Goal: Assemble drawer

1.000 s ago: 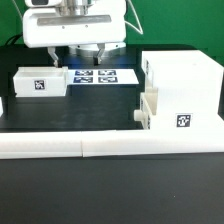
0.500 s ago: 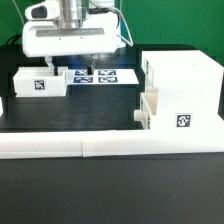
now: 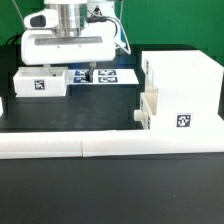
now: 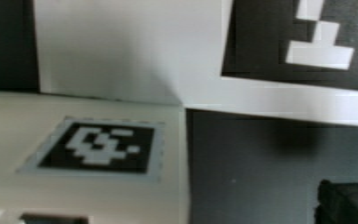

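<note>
The drawer's large white housing [image 3: 185, 88] stands at the exterior view's right. One small tray [image 3: 148, 108] sits partly in its open side. The other small tray [image 3: 40, 82] lies loose at the left with a square tag on its front. My gripper [image 3: 80, 68] straddles the right end of that loose tray, touching nothing. In the wrist view the tray's tagged front [image 4: 101, 145] fills one side. My gripper [image 4: 194, 212] shows only its dark fingertips [image 4: 350, 200], set far apart, so it is open and empty.
The marker board [image 3: 108, 76] lies flat behind the gripper and also shows in the wrist view [image 4: 309, 50]. A long white L-shaped bar [image 3: 110, 148] runs along the front of the black mat. The housing stands tall at the right.
My gripper has come down at the right end of the loose tray. The parts have not moved.
</note>
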